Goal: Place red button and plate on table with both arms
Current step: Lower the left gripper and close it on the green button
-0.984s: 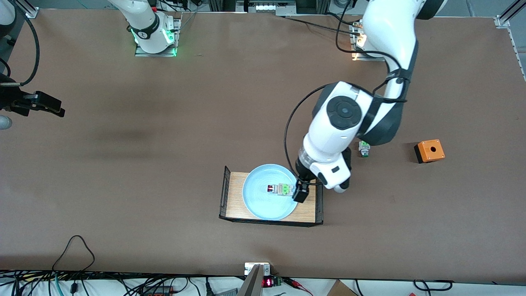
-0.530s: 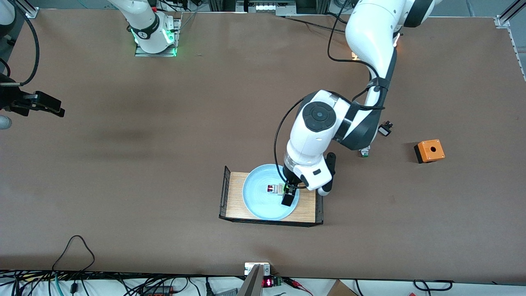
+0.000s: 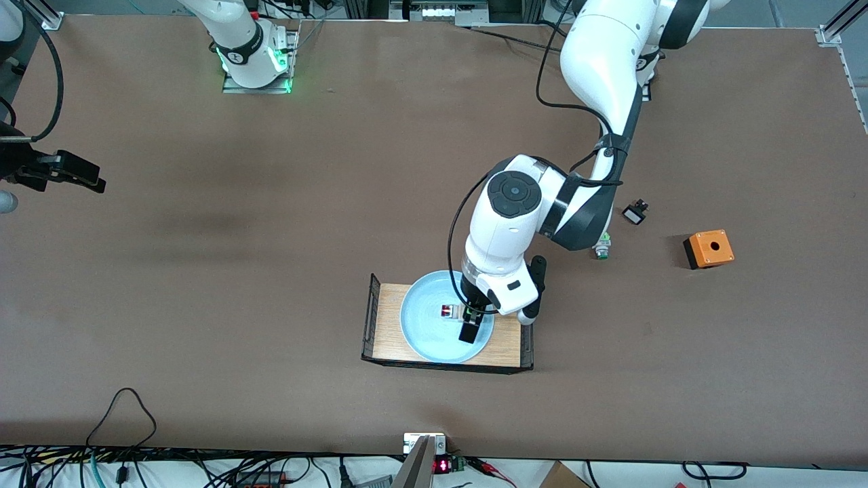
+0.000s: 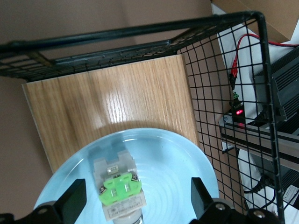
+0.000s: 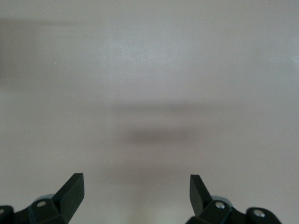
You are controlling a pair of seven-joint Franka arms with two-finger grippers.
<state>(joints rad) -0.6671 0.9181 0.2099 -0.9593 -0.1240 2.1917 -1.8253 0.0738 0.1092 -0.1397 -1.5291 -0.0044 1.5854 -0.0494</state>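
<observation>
The red button [image 3: 446,311] lies on its side in the light-blue plate [image 3: 424,325], which rests on a wooden tray [image 3: 390,318] on the brown table [image 3: 271,271]. My left gripper [image 3: 468,319] is low over the plate, open, with its fingers either side of the button. In the left wrist view the button's green contact block [image 4: 119,192] sits between the fingers [image 4: 72,201] of the left gripper [image 4: 136,200], touching neither, with the plate [image 4: 182,170] beneath. My right gripper [image 3: 68,173] waits open over the right arm's end of the table; the right wrist view shows the right gripper [image 5: 136,189] over bare table [image 5: 149,93].
The tray has black wire mesh ends [image 3: 371,318] [image 4: 219,84]. Toward the left arm's end of the table lie a green-tipped switch [image 3: 601,247], a small black part [image 3: 635,213] and an orange box with a hole [image 3: 708,249].
The left arm swung in from the plate's rim toward its middle, bringing the open fingers down around the button. The right arm stayed still.
</observation>
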